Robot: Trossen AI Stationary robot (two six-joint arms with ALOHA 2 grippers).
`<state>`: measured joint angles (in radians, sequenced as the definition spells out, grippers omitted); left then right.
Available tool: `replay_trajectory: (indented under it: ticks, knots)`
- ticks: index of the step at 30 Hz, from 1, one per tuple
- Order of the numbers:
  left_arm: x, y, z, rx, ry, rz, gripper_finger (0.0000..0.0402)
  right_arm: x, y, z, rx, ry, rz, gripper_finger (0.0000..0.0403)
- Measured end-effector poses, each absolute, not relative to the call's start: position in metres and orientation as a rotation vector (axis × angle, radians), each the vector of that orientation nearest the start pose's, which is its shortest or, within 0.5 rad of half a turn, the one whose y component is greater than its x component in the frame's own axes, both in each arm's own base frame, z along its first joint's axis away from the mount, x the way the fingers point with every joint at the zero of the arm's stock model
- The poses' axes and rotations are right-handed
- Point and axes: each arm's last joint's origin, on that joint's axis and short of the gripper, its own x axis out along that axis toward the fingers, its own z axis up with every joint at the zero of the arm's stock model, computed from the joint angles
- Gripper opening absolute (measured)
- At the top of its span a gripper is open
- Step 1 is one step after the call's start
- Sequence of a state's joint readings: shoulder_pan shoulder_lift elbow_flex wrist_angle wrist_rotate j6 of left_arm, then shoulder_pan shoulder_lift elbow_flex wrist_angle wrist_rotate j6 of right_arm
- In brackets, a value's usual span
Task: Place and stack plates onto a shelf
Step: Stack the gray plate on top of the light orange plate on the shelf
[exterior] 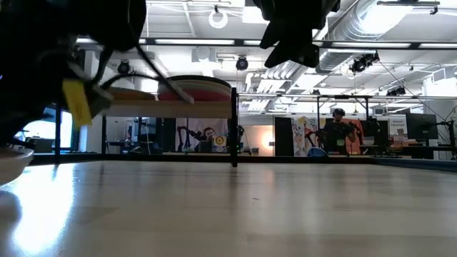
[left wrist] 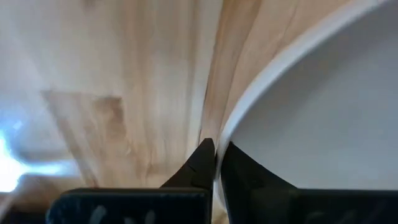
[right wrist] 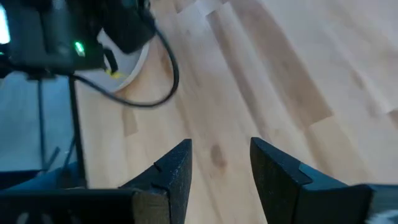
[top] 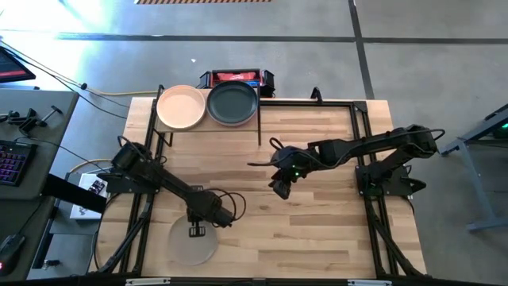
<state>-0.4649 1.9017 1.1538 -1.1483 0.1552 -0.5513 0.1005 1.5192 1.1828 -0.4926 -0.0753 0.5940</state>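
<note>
A pale beige-grey plate (top: 193,246) sits at the table's near-left part, and my left gripper (top: 196,229) is shut on its far rim. The shelf (top: 258,127) stands at the far edge, left of middle. On it are a peach plate (top: 181,107) and a dark grey plate (top: 232,103), side by side. In the low view a reddish plate edge (exterior: 203,93) shows within the stack on the shelf board (exterior: 171,108). My right gripper (top: 279,191) hangs open above the table's middle, touching nothing. The other plates are out of the wrist views. My left gripper (left wrist: 216,163) pinches the pale plate's rim (left wrist: 227,134) between its two fingers, one fingertip (left wrist: 245,171) on the inner side and the other on the outer side. The fingers point down at the rim from above. Whether the plate is lifted, I cannot tell.
A red and black box (top: 236,78) sits just beyond the far edge, behind the shelf. Bare planks (top: 317,238) stretch across the table's middle and right. Black frame rails (top: 361,127) run along the table's sides. People and desks show in the room (exterior: 343,132) beyond.
</note>
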Motion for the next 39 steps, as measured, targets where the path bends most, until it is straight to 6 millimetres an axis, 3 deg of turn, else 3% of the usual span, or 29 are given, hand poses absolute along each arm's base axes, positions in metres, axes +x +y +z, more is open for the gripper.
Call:
replay_trajectory:
  ticks: [10, 22, 31, 39]
  knots:
    - [0.253, -0.118, 0.199, -0.321, 1.724, 0.255, 0.0001, 0.319, 0.035, 0.270, 0.568, 0.884, -0.091, 0.0142]
    - [0.209, -0.059, 0.278, -0.642, 1.470, 0.510, 0.0001, 0.320, 0.034, 0.271, 0.550, 0.858, -0.106, 0.0142]
    - [0.168, -0.002, 0.316, -0.927, 1.239, 0.673, 0.0001, 0.321, 0.033, 0.271, 0.536, 0.846, -0.132, 0.0142]
    - [0.130, 0.036, 0.335, -1.125, 0.997, 0.826, 0.0001, 0.320, 0.033, 0.271, 0.535, 0.852, -0.134, 0.0142]
